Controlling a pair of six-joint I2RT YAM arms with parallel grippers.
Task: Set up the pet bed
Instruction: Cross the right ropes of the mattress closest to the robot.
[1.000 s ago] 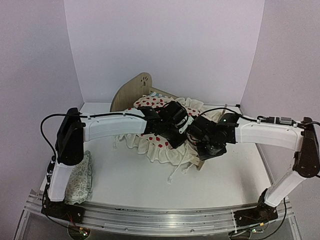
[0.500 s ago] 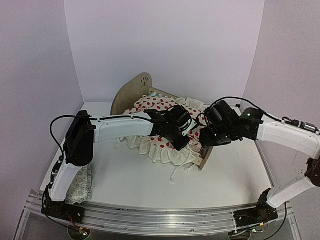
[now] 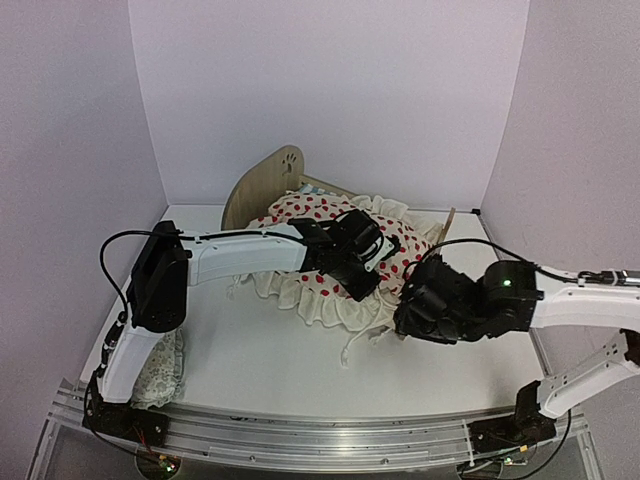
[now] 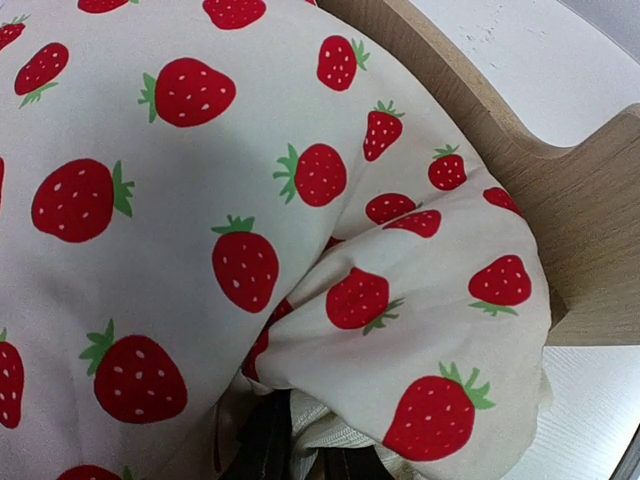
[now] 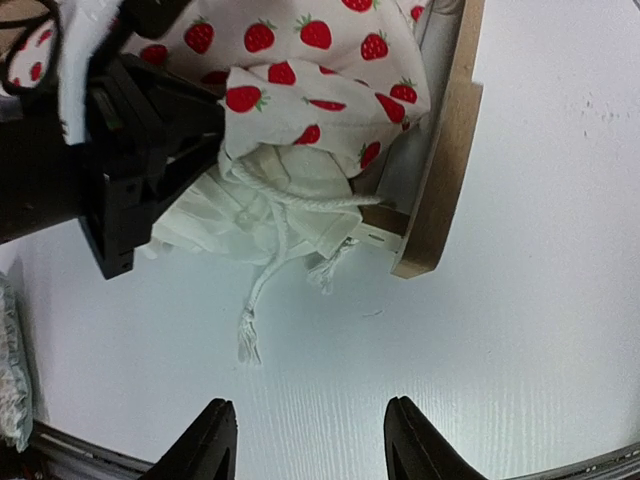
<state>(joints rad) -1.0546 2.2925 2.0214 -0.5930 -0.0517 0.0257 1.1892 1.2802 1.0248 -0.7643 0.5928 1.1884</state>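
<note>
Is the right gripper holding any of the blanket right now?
No, the right gripper stands open over the bare table, with nothing between its fingers and the blanket lying apart from them.

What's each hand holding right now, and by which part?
Left hand pinches the strawberry-print blanket at a bunched fold by the footboard. Right hand is open, holding nothing.

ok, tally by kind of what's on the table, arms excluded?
wooden pet bed: 1
strawberry-print blanket: 1
pale patterned pillow: 1
Total: 3
</note>
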